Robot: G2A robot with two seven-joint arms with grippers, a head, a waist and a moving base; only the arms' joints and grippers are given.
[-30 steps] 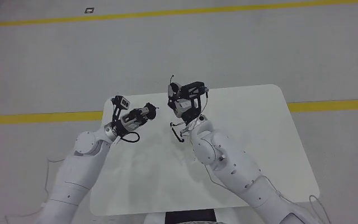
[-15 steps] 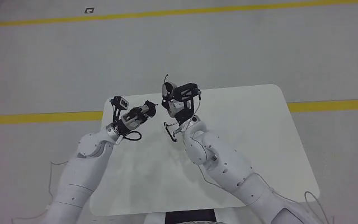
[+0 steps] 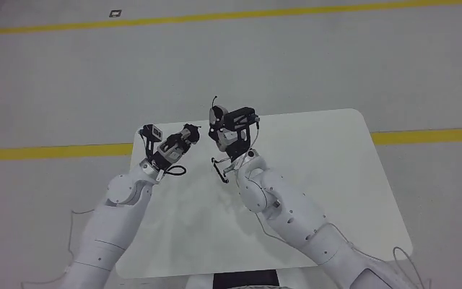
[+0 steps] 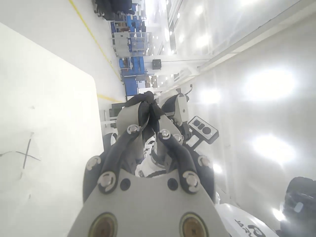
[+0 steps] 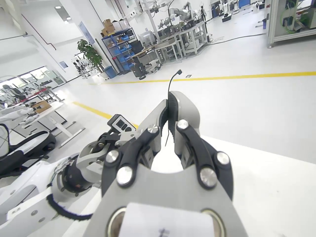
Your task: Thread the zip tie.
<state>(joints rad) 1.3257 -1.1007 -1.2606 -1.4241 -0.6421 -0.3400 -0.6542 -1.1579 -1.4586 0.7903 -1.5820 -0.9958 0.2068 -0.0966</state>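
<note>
A thin black zip tie stands upright in my right gripper, which is shut on its strap. The tie's head pokes out above the fingertips and its tail hangs down between the fingers. From above, the zip tie sticks out of the right gripper past the table's far edge. My left gripper hangs just left of it, a short gap apart. The left gripper is shut, and I cannot tell whether anything is between its pads.
The white table has rounded corners, and both grippers hover near its far left edge. A pencilled cross marks the table top. Beyond the table lies grey floor with a yellow line.
The right gripper moved left with the zip tie, then held still. The left gripper has come closer to the right one.
</note>
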